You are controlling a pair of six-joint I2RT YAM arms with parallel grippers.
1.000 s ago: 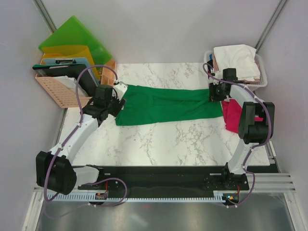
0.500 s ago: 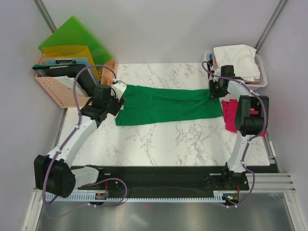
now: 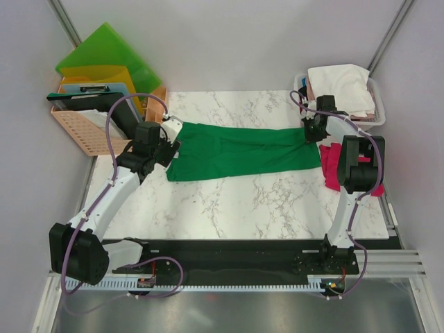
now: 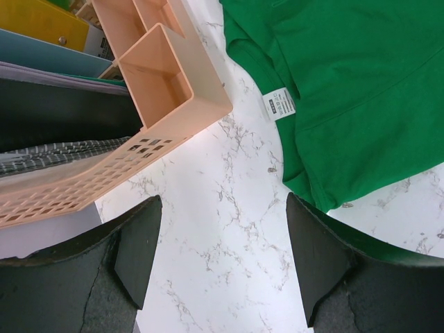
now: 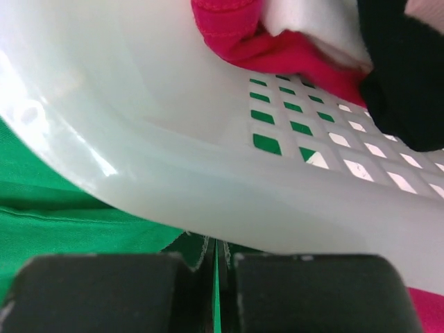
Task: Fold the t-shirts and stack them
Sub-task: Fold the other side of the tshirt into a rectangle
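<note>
Top view: the green t-shirt (image 3: 243, 149) is spread flat across the middle of the marble table (image 3: 229, 208), running from left of centre almost to the right edge. A magenta-red t-shirt (image 3: 331, 166) sits bunched at its right end, partly under the right arm.

The left gripper (image 4: 223, 257) hangs over the shirt's left end with its jaws wide apart and nothing in them. Its wrist view shows bare marble between the fingers, the green cloth with its white tag (image 4: 279, 104) in the upper right, and a peach basket (image 4: 166, 90) in the upper left.

The right gripper (image 5: 215, 277) is at the shirt's upper right corner, right up against the white laundry basket (image 5: 208, 152). Its jaws are pressed together with a thin sliver of green cloth pinched between them. That basket, at upper right in the top view, has white cloth (image 3: 340, 83) heaped on top.
</note>
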